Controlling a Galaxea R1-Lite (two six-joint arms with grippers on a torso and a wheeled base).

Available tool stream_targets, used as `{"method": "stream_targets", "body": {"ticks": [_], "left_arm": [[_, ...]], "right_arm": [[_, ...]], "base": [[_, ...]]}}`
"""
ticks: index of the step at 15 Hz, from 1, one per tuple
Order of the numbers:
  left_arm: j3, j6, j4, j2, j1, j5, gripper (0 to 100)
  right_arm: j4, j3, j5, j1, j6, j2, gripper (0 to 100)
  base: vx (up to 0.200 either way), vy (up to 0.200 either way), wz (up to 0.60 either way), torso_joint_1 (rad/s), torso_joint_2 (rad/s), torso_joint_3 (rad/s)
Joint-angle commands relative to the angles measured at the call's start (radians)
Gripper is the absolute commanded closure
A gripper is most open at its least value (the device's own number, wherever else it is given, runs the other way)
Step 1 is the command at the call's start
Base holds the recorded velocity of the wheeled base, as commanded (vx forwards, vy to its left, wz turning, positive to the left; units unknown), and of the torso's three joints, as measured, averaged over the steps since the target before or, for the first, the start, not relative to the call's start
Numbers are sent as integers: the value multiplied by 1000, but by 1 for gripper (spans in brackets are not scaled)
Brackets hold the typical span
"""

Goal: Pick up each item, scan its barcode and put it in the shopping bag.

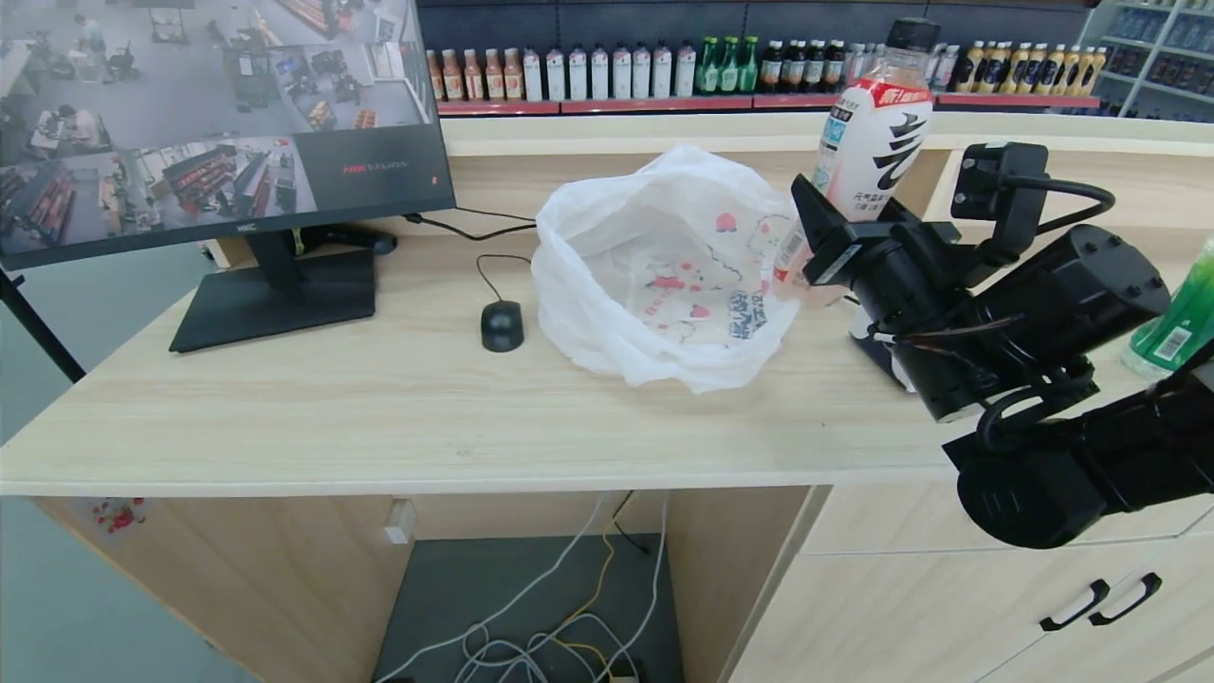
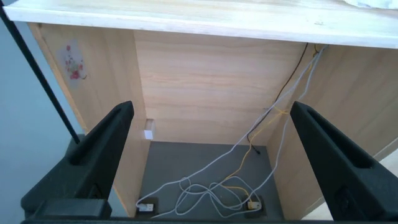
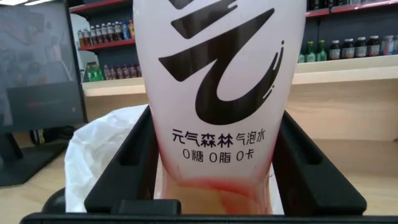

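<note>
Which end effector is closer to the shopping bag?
Right. The right end effector holds the bottle beside the shopping bag; the left end effector sits open in front of the counter.

Black characters stand on the bottle [image 1: 873, 142]; a red logo on the monitor [image 1: 209, 123].

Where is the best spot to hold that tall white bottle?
Around its lower body, coming in from the side, as the right gripper has it now. The bottle is upright, tall and round, so the two fingers can close across its width. The cap end is narrower and likely less steady.
</note>
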Motion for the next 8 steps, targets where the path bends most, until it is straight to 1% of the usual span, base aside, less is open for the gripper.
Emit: {"method": "stream_targets", "body": {"ticks": [1, 2, 5, 7, 8], "left_arm": [[0, 0, 0, 0, 0, 0, 0], [0, 1, 0, 0, 0, 0, 0], [0, 1, 0, 0, 0, 0, 0], [0, 1, 0, 0, 0, 0, 0], [0, 1, 0, 0, -2, 0, 0]], "right_arm": [[-2, 2, 1, 17, 0, 0, 100], [-2, 2, 1, 33, -2, 0, 100], [-2, 2, 0, 62, -3, -2, 100], [7, -47, 3, 65, 0, 4, 100], [50, -84, 4, 68, 1, 6, 100]], "base": [[0, 200, 0, 2, 2, 2], [0, 200, 0, 7, 2, 2], [0, 0, 0, 0, 0, 0], [0, 0, 0, 0, 0, 0], [0, 0, 0, 0, 0, 0]]}}
